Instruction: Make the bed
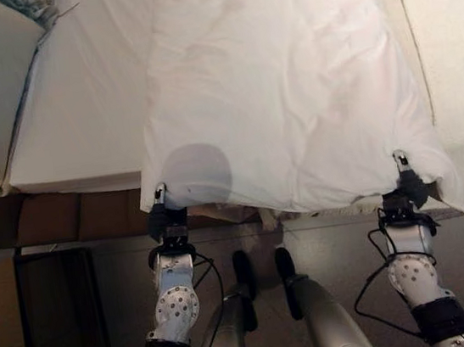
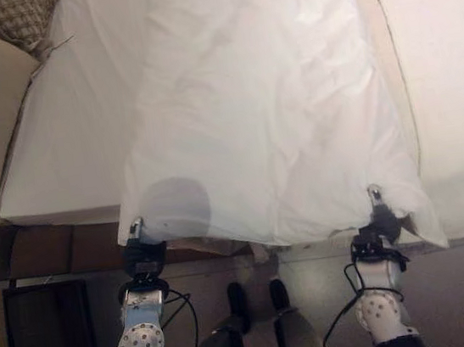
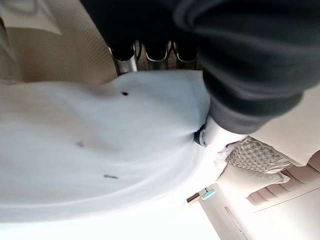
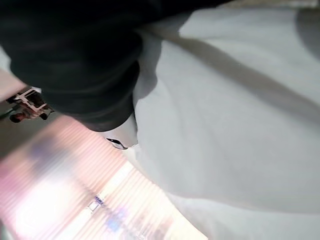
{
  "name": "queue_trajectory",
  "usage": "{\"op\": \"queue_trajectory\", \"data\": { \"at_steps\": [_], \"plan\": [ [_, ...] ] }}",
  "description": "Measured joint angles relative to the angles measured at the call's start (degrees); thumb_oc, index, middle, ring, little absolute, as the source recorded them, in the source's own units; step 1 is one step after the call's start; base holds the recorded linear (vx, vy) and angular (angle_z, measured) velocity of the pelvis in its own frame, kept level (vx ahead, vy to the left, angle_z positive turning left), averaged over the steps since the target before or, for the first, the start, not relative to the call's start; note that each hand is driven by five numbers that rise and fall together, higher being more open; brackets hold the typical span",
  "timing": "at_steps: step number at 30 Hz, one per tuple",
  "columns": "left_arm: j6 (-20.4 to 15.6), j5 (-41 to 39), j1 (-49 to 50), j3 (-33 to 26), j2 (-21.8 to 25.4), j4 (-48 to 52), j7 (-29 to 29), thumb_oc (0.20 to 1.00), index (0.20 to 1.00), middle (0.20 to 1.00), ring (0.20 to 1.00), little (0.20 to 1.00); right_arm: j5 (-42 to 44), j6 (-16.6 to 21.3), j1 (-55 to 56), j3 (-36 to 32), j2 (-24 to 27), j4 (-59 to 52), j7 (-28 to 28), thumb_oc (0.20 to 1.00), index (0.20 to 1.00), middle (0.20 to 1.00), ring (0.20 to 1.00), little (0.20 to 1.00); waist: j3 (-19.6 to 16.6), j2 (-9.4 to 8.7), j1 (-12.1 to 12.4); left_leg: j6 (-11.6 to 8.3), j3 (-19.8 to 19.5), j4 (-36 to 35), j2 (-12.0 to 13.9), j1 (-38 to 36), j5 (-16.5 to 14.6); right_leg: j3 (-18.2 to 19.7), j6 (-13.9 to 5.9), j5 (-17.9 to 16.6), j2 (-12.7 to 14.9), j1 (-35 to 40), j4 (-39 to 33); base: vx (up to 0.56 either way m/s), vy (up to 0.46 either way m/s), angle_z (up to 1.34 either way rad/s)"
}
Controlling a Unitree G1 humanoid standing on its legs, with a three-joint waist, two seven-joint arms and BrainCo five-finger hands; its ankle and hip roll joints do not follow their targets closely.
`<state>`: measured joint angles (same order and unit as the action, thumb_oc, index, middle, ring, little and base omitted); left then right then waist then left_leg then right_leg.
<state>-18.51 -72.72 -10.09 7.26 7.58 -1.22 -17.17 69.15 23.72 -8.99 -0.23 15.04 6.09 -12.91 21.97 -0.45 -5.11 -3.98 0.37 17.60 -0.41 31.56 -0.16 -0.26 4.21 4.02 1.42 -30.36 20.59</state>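
Both hands grip the white sheet's near edge — left hand at one corner, right hand at the other, fingers curled into the cloth. Sheet lies spread up the bed, hem overhanging the foot; bare mattress shows leftward, a knitted pillow beyond.

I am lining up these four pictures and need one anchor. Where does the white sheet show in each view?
Left eye view: white sheet spread down the centre of the bed, its near edge held at both corners.
Right eye view: same sheet, centre.
Left wrist view: sheet beside the left robot hand.
Right wrist view: sheet beside the right robot hand.
Shared landmark: white sheet.
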Motion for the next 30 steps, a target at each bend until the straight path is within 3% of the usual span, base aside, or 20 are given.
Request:
{"op": "queue_trajectory", "data": {
  "at_steps": [1, 2, 3, 5, 7, 8, 9, 10, 11, 12, 13, 15, 18, 19, 20, 22, 23, 24, 25, 30],
  "plan": [
    [0.03, 0.01, -0.36, -0.04, -0.14, -0.13, -0.25, 0.2, 0.2, 0.2, 0.2, 0.2, 0.01, 0.21, -0.04, 0.13, -0.07, 0.23, 0.0, 0.2, 0.2, 0.2, 0.2, 0.2, -0.01, -0.05, 0.07, -0.55, -6.14, -0.94, 2.6, -0.2, -0.4, -0.35, -0.23, -0.04, 0.13, 0.07, 0.18, 0.02, 0.281, 0.03],
    [0.01, 0.03, -0.3, -0.21, -0.14, -0.09, -0.3, 0.2, 0.2, 0.2, 0.2, 0.2, 0.02, 0.23, 0.23, 0.11, -0.09, 0.6, -0.01, 0.2, 0.2, 0.2, 0.2, 0.2, 0.01, -0.07, 0.09, -0.78, -7.84, -2.34, 4.69, -1.21, -0.42, -0.84, -0.16, 0.22, -0.07, 0.2, 0.38, 0.01, 0.131, 0.06],
    [-0.23, 0.05, -0.37, -0.46, -0.48, -0.28, -0.45, 0.2, 0.2, 0.2, 0.2, 0.2, 0.02, 0.25, -0.25, 0.08, -0.17, 0.86, -0.01, 0.2, 0.2, 0.2, 0.2, 0.2, 0.05, 0.08, -0.31, -1.08, -8.15, -4.62, 8.35, -2.33, -0.36, -1.44, -0.51, 0.49, 0.34, 0.21, 1.21, 0.02, 0.455, -0.03],
    [-0.44, 0.09, -0.55, -0.31, -1.13, -0.56, -0.63, 0.2, 0.2, 0.2, 0.2, 0.2, 0.01, 0.3, -0.46, 0.0, 0.29, 0.97, -0.03, 0.2, 0.2, 0.2, 0.2, 0.2, -0.05, 0.62, -0.15, -1.36, -7.87, -7.23, 10.5, -4.93, -0.46, -2.15, -1.71, 0.85, 0.77, 0.26, 2.34, 0.0, 0.609, -0.07],
    [-0.57, 0.1, -0.71, 0.03, -1.41, -0.62, -0.81, 0.2, 0.2, 0.2, 0.2, 0.2, 0.01, 0.76, -0.67, 0.17, 0.85, 0.95, -0.19, 0.2, 0.2, 0.2, 0.2, 0.2, -0.34, 1.68, -0.3, -0.74, -5.05, -7.78, 11.23, -6.13, -0.25, -2.74, -2.72, 1.68, 0.78, -0.31, 3.79, -0.03, 0.708, -0.1],
    [-0.62, 0.1, -0.62, 0.47, -1.46, -0.74, -0.82, 0.2, 0.2, 0.2, 0.2, 0.2, -0.02, 0.76, -0.84, 0.29, 1.9, 0.93, -0.13, 0.2, 0.2, 0.2, 0.2, 0.2, -0.41, 2.83, -0.11, -1.29, -5.15, -7.45, 10.57, -6.67, 0.42, -2.93, -3.71, 2.28, 0.64, -0.5, 4.85, 0.01, 0.667, 0.13],
    [-0.44, 0.72, -2.5, 1.06, -2.03, -3.11, -0.49, 0.2, 0.2, 0.2, 0.2, 0.2, -0.06, 0.83, -0.21, -1.08, 1.92, 0.58, -0.07, 0.2, 0.2, 0.2, 0.2, 0.2, -0.28, 2.88, -0.38, -2.72, -3.04, -5.42, 9.9, -5.4, 2.54, -6.11, -4.41, 2.47, 3.23, -0.6, 5.61, 0.05, 0.47, 0.42],
    [-0.34, 0.81, -2.74, 1.44, -2.39, -3.39, -0.74, 0.2, 0.2, 0.2, 0.2, 0.2, -0.05, 1.0, 0.2, -1.54, 1.88, 0.62, -0.11, 0.2, 0.2, 0.2, 0.2, 0.2, -0.4, 3.02, -1.13, -3.84, -2.72, -4.9, 8.91, -4.9, 2.87, -3.92, -5.89, 2.98, 4.31, -0.72, 6.16, 0.08, 0.718, 0.74],
    [-0.39, 1.23, -3.21, 2.61, -2.23, -3.98, -0.6, 0.2, 0.2, 0.2, 0.2, 0.2, -0.05, 1.0, 0.18, -1.26, 1.39, 0.76, -0.12, 0.2, 0.2, 0.2, 0.2, 0.2, -0.39, 3.04, -1.92, -3.75, -1.66, -3.98, 6.2, -4.57, 1.99, -1.95, -8.06, 2.65, 6.3, -0.27, 5.13, 0.1, 0.73, 0.44],
    [-0.21, 1.25, -2.84, 3.14, -2.28, -4.82, -0.16, 0.2, 0.2, 0.2, 0.2, 0.2, -0.06, 0.89, 0.07, -1.18, 1.63, 0.69, -0.03, 0.2, 0.2, 0.2, 0.2, 0.2, -0.44, 3.01, -1.3, -1.83, -0.85, -4.49, 5.22, -5.05, 1.76, -0.18, -9.31, 1.77, 7.18, 0.36, 3.83, 0.1, 0.888, -0.1],
    [0.2, 1.25, -2.43, 3.45, -2.29, -5.41, 0.23, 0.2, 0.2, 0.2, 0.2, 0.2, -0.45, 0.6, -0.58, -0.09, 1.26, 0.74, 0.11, 0.2, 0.2, 0.2, 0.2, 0.2, -0.57, 2.96, -0.76, 0.18, 2.17, -3.59, 2.27, -5.68, 0.37, 0.73, -11.44, -1.21, 8.8, 0.88, 0.01, 0.07, 0.63, -0.75],
    [0.4, 1.27, -0.5, 2.45, -1.77, -5.45, 0.62, 0.2, 0.2, 0.2, 0.2, 0.2, -0.89, -0.33, -2.45, 2.03, -0.11, 0.54, 0.38, 0.2, 0.2, 0.2, 0.2, 0.2, -0.81, 3.02, 2.01, 3.07, 5.49, -2.56, 0.63, -6.21, -2.01, -1.44, -11.52, -8.62, 11.75, 2.55, -8.29, 0.0, 0.352, -1.37],
    [0.68, 1.4, -0.3, 2.7, -2.52, -5.41, 0.98, 0.2, 0.2, 0.2, 0.2, 0.2, -1.04, -0.9, 0.24, 1.95, 0.22, 0.79, 1.05, 0.2, 0.2, 0.2, 0.2, 0.2, -1.39, 4.27, -0.18, 5.9, 3.53, -1.69, -3.1, -5.54, -1.82, -1.77, -12.71, -7.22, 11.92, 5.95, -9.61, -0.03, 0.419, -0.13],
    [0.85, 1.72, -0.31, 2.67, -2.24, -5.39, 0.99, 0.2, 0.2, 0.2, 0.2, 0.2, -1.04, -1.23, 0.25, 1.94, 0.16, 0.88, 1.11, 0.2, 0.2, 0.2, 0.2, 0.2, -1.24, 4.34, -0.36, 5.97, 1.34, -2.63, -3.05, -5.91, -1.18, 0.76, -13.99, -2.68, 10.33, 4.28, -4.71, 0.0, 0.133, 0.13],
    [1.43, 2.08, 0.23, 2.69, -1.08, -5.22, 1.12, 0.2, 0.2, 0.2, 0.2, 0.2, -1.05, -1.51, 1.05, 1.94, -0.08, 0.78, 1.21, 0.2, 0.2, 0.2, 0.2, 0.2, -1.45, 4.11, -0.37, 6.03, -1.05, -7.82, -2.96, -7.72, 1.69, 3.6, -11.05, 2.63, 2.7, 2.61, 0.91, 0.01, 0.136, 0.04],
    [2.0, 2.13, 1.0, 2.75, -0.07, -5.16, 1.04, 0.2, 0.2, 0.2, 0.2, 0.2, -1.09, -1.34, 0.83, 1.82, 0.16, 0.52, 1.63, 0.2, 0.2, 0.2, 0.2, 0.2, -1.58, 3.87, -0.61, 6.25, -1.0, -12.26, -3.78, -9.52, 4.02, 3.61, -9.03, 3.37, -2.22, 2.41, -0.31, 0.03, 0.082, 0.1],
    [2.22, 2.21, 1.24, 2.76, -0.24, -5.11, 0.98, 0.2, 0.2, 0.2, 0.2, 0.2, -1.66, -1.31, 1.07, 1.69, 0.75, 1.26, 2.04, 0.2, 0.2, 0.2, 0.2, 0.2, -1.56, 4.03, -1.76, 6.26, -1.47, -13.16, -4.74, -9.68, 4.35, 5.97, -5.58, 1.78, -4.61, 2.82, -1.87, 0.03, 0.066, 0.29],
    [2.22, 2.23, 1.46, 2.79, -0.25, -4.87, 0.93, 0.2, 0.2, 0.2, 0.2, 0.2, -1.77, -1.43, 1.01, 1.74, 0.91, 1.67, 2.05, 0.2, 0.2, 0.2, 0.2, 0.2, -1.47, 4.52, -1.95, 5.94, -1.55, -13.65, -4.76, -9.71, 4.56, 6.19, -3.05, 0.49, -4.68, 3.81, -3.39, 0.0, 0.001, 0.06],
    [2.4, 2.23, 1.55, 2.76, -0.07, -4.78, 0.81, 0.2, 0.2, 0.2, 0.2, 0.2, -1.83, -1.47, 1.3, 2.26, 1.23, 1.96, 1.97, 0.2, 0.2, 0.2, 0.2, 0.2, -1.46, 4.63, -1.9, 5.75, -0.08, -14.11, -4.44, -9.85, 4.92, 5.97, -2.17, -0.66, -4.81, 4.14, -4.09, 0.0, 0.0, 0.0],
    [2.46, 2.22, 1.81, 3.02, -0.05, -4.77, 0.55, 0.2, 0.2, 0.2, 0.2, 0.2, -3.17, -1.48, 1.33, 2.7, 1.9, 2.65, 1.98, 0.2, 0.2, 0.2, 0.2, 0.2, -1.38, 4.85, -1.93, 5.53, 2.83, -13.79, -4.02, -9.98, 5.11, 5.74, -3.24, 0.29, -5.04, 3.71, -2.59, 0.0, -0.087, -0.02]
  ]
}}
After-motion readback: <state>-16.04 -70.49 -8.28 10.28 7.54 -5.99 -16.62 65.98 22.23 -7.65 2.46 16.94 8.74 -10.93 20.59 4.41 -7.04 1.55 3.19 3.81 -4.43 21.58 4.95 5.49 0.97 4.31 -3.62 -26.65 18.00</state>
